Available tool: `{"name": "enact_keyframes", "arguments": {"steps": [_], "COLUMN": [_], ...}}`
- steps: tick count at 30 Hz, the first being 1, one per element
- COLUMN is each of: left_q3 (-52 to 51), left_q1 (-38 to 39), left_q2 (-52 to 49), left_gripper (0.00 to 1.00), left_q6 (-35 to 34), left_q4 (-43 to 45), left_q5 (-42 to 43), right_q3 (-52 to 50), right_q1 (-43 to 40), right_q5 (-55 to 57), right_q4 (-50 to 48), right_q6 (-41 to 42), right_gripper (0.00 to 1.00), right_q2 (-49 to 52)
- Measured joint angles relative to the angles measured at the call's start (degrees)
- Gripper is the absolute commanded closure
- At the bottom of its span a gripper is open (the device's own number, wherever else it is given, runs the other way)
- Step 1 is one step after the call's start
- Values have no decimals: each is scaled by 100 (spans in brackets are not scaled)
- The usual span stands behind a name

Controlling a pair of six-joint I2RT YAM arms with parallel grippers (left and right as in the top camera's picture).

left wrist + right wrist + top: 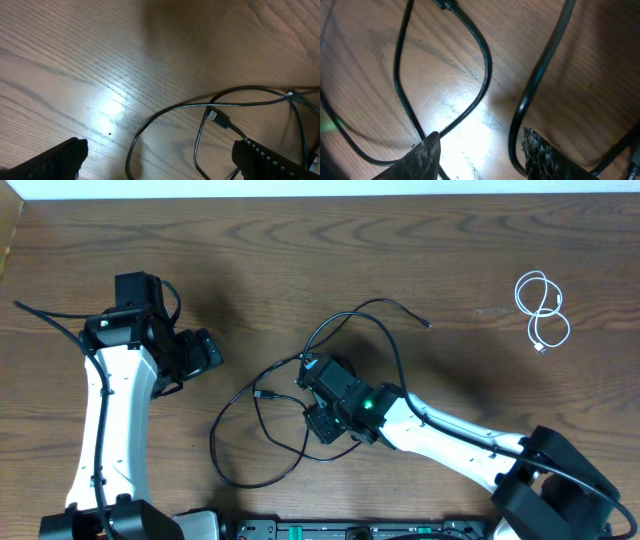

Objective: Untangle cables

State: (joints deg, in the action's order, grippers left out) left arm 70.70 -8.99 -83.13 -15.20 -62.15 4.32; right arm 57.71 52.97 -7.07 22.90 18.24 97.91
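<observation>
1. Right wrist view: the fingertips [427, 155] of your right claw [482, 159] sit nearest, apart and clamping nothing. The black cables [485, 75] cross the table [600, 60] between the tips and just beyond them, and one strand runs close against each tip.
2. Left wrist view: your left claw [160, 161] is spread wide and empty. A loop of the black cables and a plug [218, 117] lie ahead, nearer one finger.
3. Overhead: the black cables [260, 395] ring the right claw [310, 395]. The left claw [205, 352] is well apart from them. The white cable [541, 310] lies coiled alone.
</observation>
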Motion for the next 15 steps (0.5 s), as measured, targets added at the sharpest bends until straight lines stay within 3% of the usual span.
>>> {"name": "enact_keyframes", "arguments": {"steps": [8,15], "left_q3": [0,0], "left_q1": [0,0], "left_q2": [0,0], "left_gripper": [2,2], "left_q6": [0,0], "left_q4": [0,0], "left_q5": [0,0], "right_q3": [-4,-4], "right_q1": [0,0], "right_q5": [284,236], "right_q4": [26,35], "right_q6": [4,35], "right_gripper": [46,37], "right_q2": [7,9]}}
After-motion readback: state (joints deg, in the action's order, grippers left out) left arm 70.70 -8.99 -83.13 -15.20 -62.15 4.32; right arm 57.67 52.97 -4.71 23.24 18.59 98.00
